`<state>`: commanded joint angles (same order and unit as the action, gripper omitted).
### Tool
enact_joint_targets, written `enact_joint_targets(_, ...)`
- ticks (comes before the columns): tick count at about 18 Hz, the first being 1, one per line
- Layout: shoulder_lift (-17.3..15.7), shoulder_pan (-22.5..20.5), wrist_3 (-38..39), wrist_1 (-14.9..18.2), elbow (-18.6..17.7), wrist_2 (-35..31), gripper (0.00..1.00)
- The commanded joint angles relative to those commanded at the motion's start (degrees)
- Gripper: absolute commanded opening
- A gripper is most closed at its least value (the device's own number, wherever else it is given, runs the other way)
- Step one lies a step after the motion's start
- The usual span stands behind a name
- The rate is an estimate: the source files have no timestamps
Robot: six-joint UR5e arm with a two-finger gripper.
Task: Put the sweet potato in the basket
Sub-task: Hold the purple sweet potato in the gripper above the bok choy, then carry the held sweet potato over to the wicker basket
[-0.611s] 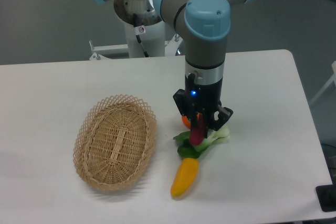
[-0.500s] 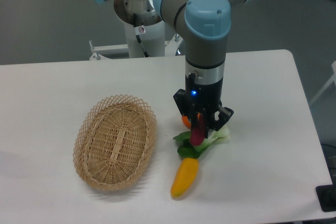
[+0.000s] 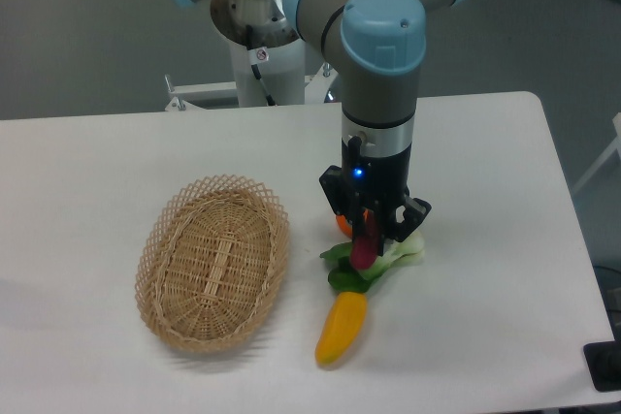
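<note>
The magenta sweet potato (image 3: 366,243) stands nearly upright between the fingers of my gripper (image 3: 370,239), just right of the middle of the table. The gripper points down at a tilt and is shut on it, low over the leafy green. Its upper end is hidden by the fingers. The oval tan wicker basket (image 3: 213,261) lies to the left of the gripper with nothing in it.
A yellow-orange pepper (image 3: 342,328) lies in front of the gripper. A leafy green vegetable (image 3: 390,257) lies under and beside the gripper. A round orange fruit (image 3: 344,223) is partly hidden behind the fingers. The white table (image 3: 485,191) ends at the right.
</note>
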<state>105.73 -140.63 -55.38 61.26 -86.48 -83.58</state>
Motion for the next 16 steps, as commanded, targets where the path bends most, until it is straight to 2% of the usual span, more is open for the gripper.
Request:
enact_joint_targets(5,-0.79,0.09,2.9,-1.32,-2.64,-0.52,0.33)
enact_joint_targets(7,-1.49,0.79,5.71,-2.02,-5.18,-0.79,0.33)
enact_joint_targets(10,-2.28,4.21,11.07,-7.36,-10.1,-0.88,0.33)
enact_joint_targets(12,-2.29,6.32,15.63,-10.71,-11.95,-1.05,0.33)
enact_joint_targets(16,0.08,13.69,22.23,-11.86,-12.31,-6.84,0.33)
